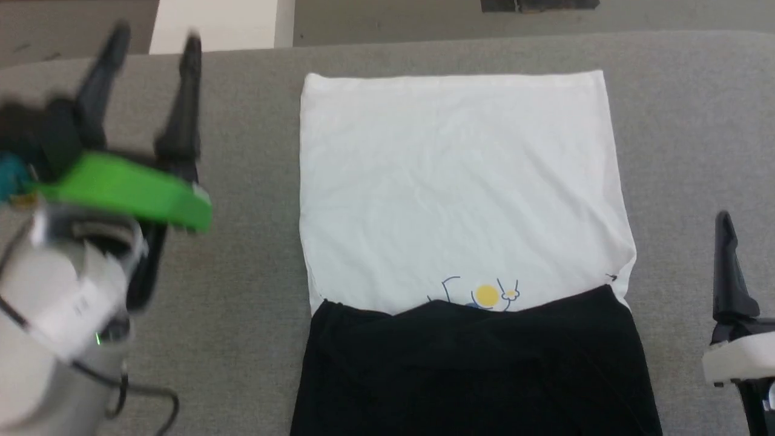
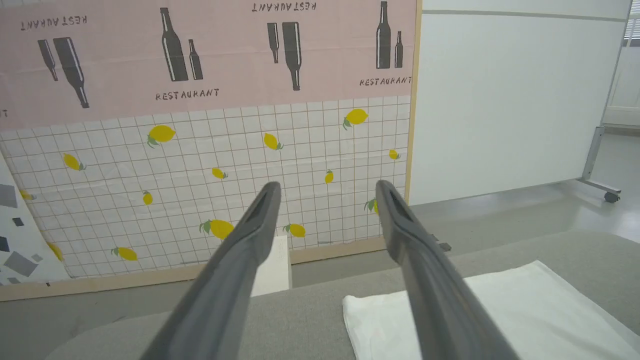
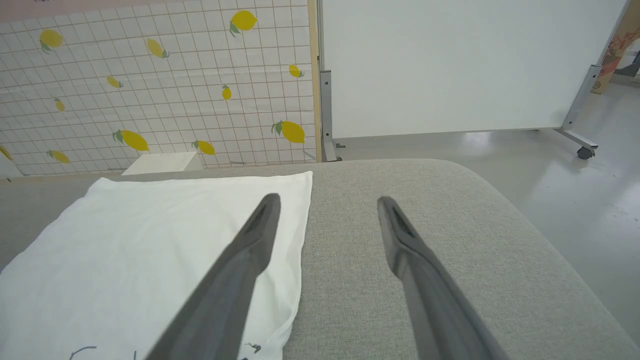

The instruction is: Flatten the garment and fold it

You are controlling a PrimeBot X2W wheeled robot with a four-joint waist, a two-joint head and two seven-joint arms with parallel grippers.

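Observation:
The garment lies flat on the grey padded table, its white body spread toward the far edge. Its black sleeves are folded across the near part and partly cover the yellow-and-blue print. My left gripper hovers blurred to the left of the cloth, open and empty; in its wrist view the left gripper points past the garment's far corner. My right gripper is open and empty to the right of the garment, and one of its fingers shows at the lower right.
A white box stands beyond the table's far edge. Behind it are a lemon-patterned wall and a white wheeled partition. A cable loops beside my left forearm. Bare grey table flanks the garment on both sides.

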